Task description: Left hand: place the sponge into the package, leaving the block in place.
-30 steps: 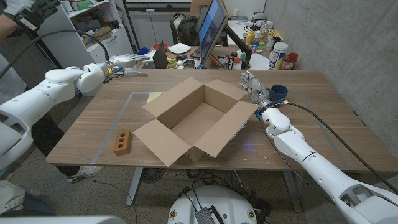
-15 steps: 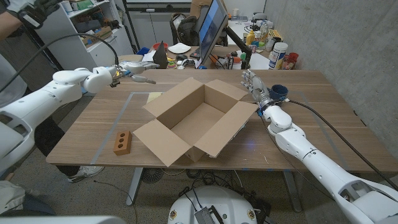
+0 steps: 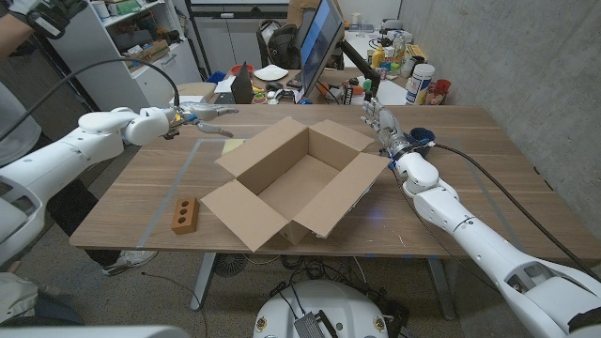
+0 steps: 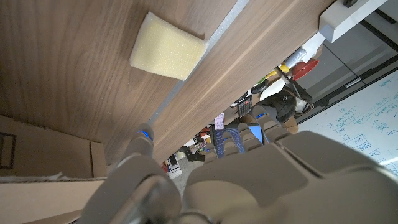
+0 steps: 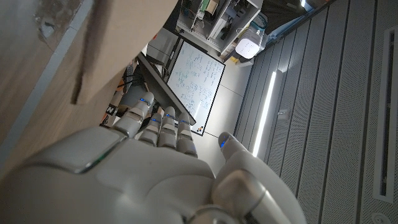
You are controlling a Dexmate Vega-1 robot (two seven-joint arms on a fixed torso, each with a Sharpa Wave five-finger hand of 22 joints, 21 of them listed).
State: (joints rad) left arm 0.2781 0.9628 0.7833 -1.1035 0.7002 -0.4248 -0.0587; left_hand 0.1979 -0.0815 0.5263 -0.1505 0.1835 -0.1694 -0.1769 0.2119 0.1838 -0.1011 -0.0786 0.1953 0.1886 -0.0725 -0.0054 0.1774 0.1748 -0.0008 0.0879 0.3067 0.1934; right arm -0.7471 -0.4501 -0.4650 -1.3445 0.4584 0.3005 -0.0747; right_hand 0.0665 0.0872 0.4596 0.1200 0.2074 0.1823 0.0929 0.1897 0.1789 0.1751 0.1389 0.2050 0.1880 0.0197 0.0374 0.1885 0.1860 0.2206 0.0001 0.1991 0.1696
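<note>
Approach step: left hand reaching for the sponge, nothing grasped yet.
Head view: the white left hand (image 3: 208,118), fingers spread and empty, hovers near the flat pale-yellow foam sponge (image 3: 233,145) lying on the table beside the open brown cardboard package (image 3: 296,180); the brown three-holed block (image 3: 186,215) sits well apart. Left wrist view: the sponge (image 4: 166,54) lies bare, so the next move likely calls for lowering and pinching it. Right wrist view: the right hand (image 5: 161,168) holds nothing, fingers extended.

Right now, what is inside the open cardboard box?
The cardboard box shows only its bare floor; the near corner behind the front flaps is hidden. The sponge lies on the table outside it.

The right hand (image 5: 155,168) fills the foreground, its fingers (image 5: 163,127) extended side by side and holding nothing. A cardboard flap (image 5: 74,43) lies just beside the fingers, and beyond them stands a whiteboard (image 5: 194,81) covered in writing.
</note>
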